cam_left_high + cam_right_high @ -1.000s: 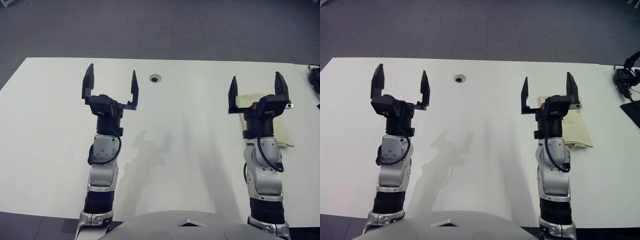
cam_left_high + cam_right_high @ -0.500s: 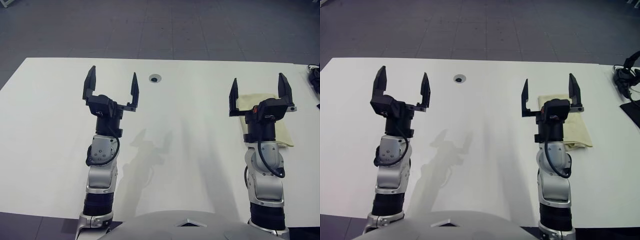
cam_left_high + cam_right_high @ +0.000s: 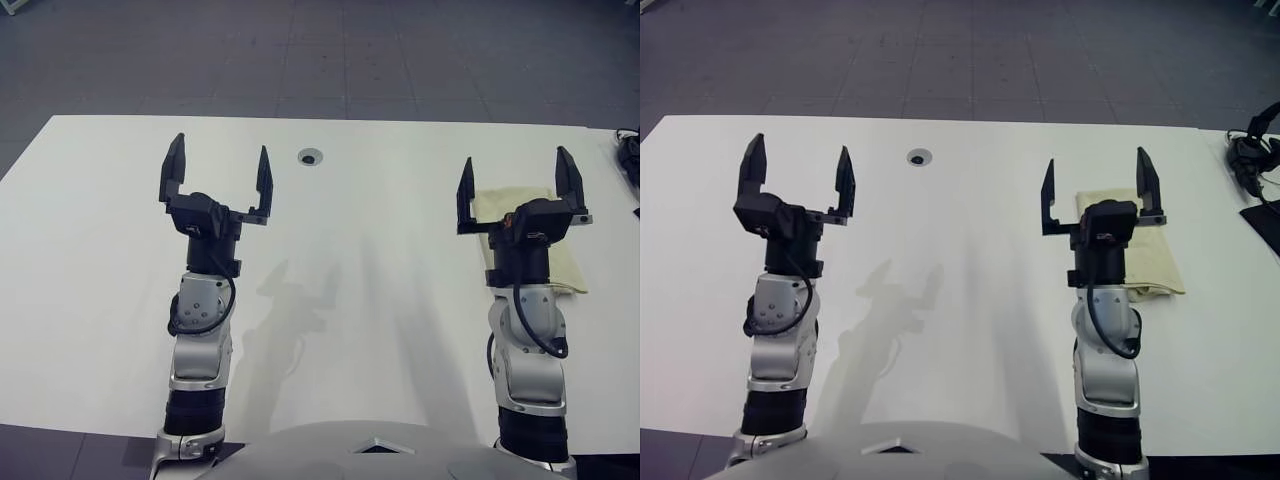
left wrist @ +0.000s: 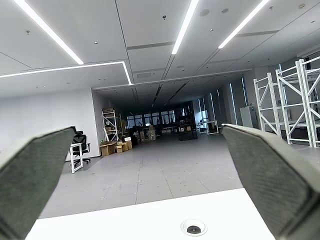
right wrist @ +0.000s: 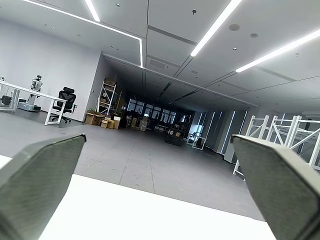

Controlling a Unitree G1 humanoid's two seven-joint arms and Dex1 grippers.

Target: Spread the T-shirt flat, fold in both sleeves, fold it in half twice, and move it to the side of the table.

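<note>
- The T-shirt (image 3: 1160,262) is a pale yellow, compact folded rectangle lying flat on the white surface (image 3: 330,210). It sits below the right jaws and partly behind that arm, reaching a little to the arm's outer side, near the surface's right edge.
- It looks soft, light and limp, probably several layers deep. It would sag if lifted by one corner, and the layers could slide apart if dragged.
- The best hold is likely along a folded edge, pinching every layer together, ideally at two points so the stack keeps its shape.
- Folded and lying off to the side as it is, the task looks essentially done.
- The right jaws stand wide apart and hold nothing. Their fingers (image 3: 466,190) point up, raised clear of the cloth.
- The left jaws are likewise spread wide and empty, with fingers (image 3: 172,165) upright. They are well apart from the shirt, across the bare middle of the surface.
- A small round port (image 3: 310,156) sits in the surface beyond the left jaws, toward the middle.
- Dark cables (image 3: 1247,150) lie at the surface's edge, beyond and outside the right jaws.
</note>
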